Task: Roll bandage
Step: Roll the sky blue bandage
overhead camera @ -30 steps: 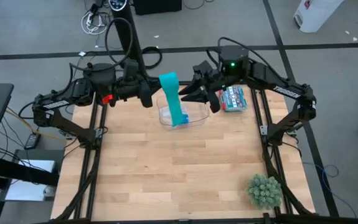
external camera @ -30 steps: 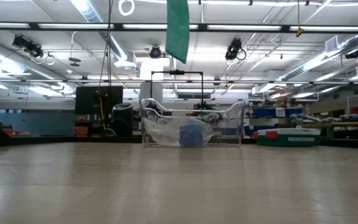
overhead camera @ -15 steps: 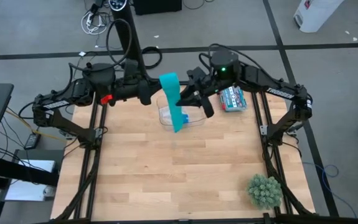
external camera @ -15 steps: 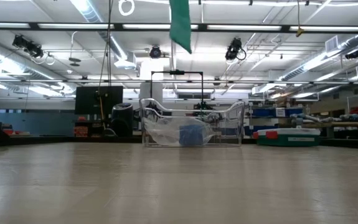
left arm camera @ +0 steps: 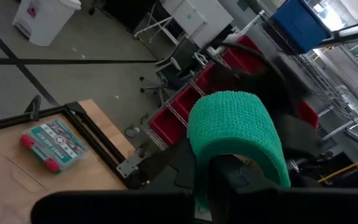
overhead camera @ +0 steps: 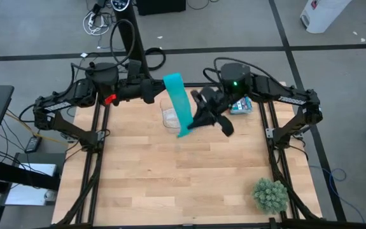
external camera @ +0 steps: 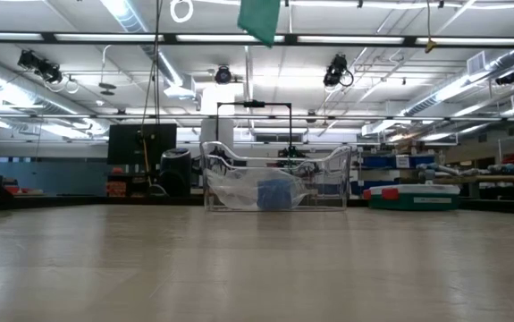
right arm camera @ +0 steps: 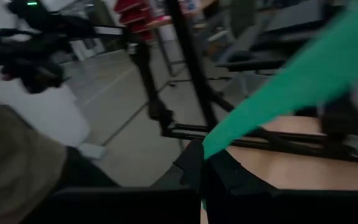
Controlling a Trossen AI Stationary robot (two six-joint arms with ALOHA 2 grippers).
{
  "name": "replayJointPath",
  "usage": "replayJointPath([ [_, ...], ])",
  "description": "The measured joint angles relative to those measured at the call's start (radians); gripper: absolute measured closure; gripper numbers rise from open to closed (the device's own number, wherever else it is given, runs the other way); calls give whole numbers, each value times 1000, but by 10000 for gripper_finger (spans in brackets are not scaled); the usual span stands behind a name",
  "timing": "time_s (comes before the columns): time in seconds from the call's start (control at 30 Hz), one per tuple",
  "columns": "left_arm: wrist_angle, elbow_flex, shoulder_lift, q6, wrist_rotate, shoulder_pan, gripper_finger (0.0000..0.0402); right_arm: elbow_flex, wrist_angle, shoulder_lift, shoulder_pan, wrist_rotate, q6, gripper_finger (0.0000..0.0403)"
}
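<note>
Bandage [overhead camera: 180, 105] hangs in the air between my two arms as a taut teal ribbon, and my right pincer [overhead camera: 194, 124] has just snapped shut on its lower end; a second ago those fingers stood apart beside the strip, over by the clear tray. In the right wrist view the ribbon [right arm camera: 291, 87] runs straight out of my closed fingertips. My left pincer [overhead camera: 152, 91] stays clenched on the upper end, where the left wrist view shows the fabric [left arm camera: 236, 134] draped in a curl over the fingers.

I judge that both ends are now under my control and that winding can begin, with one end turned while the other keeps tension.

Moving outward, the clear tray [overhead camera: 170, 117] sits just beneath and beside the ribbon, near the far edge of the worktop [overhead camera: 170, 178]; the low view shows a blue roll [external camera: 279, 192] inside it. A small boxed kit [overhead camera: 241, 105] lies close behind my right arm. A green plant ball [overhead camera: 270, 194] stands well apart at the near right corner. The near half of the worktop is open boards, so I have free room toward me, while the frame rails on both sides hem in my elbows.
</note>
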Motion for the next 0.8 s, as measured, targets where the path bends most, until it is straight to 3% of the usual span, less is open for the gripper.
replayJointPath([
  [0.27, -3, 0, 0, 4, 62, 64, 381, 1, -9, -12, 84, 16, 57, 403],
  [0.63, -54, -1, -15, 27, 177, 195, 381, 0, -21, -41, 113, 13, 85, 403],
  [0.8, -20, 0, -17, 26, 197, 206, 381, 0, -27, -78, 149, 72, 72, 403],
])
